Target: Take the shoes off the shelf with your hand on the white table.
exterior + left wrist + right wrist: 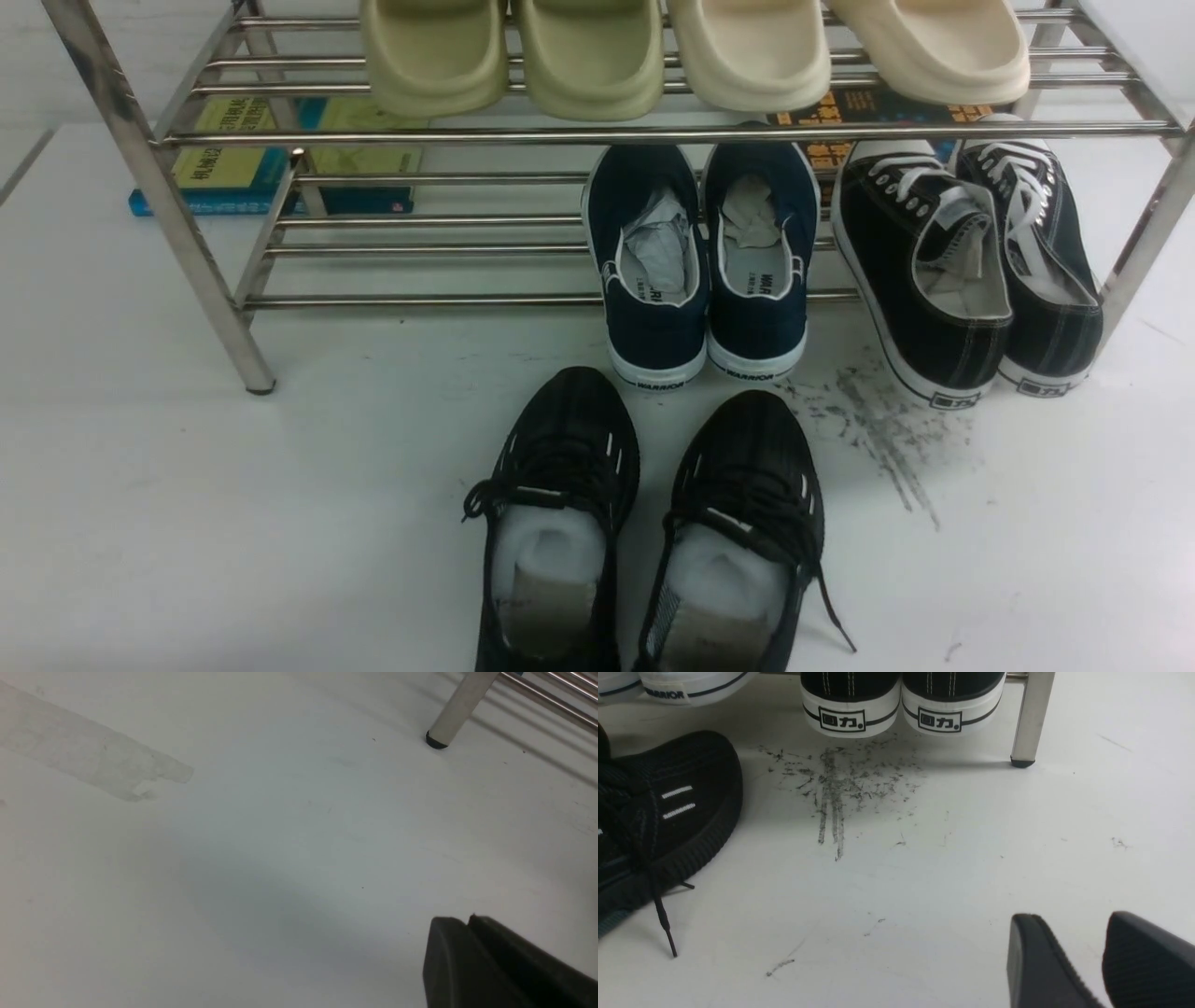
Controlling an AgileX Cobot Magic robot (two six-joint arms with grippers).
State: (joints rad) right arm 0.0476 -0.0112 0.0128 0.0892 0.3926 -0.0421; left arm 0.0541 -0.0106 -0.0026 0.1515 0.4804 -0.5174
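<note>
I find the black lace-up shoes [569, 439] upright on the white worktop [327, 523], slightly apart, toes forward, white padding [728, 569] inside. The pair lies between my left tool [458, 918] and right tool [1073, 915], touching neither.

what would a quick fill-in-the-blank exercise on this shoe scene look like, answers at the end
The black knit sneakers stand on the white ____, off the rack.
The navy shoes have the brand word ____ printed on their heels.
The black canvas pair has laces coloured ____.
The right end effector has its fingertips ____, with nothing between them.

Missing words: table; WARRIOR; white; apart
</note>
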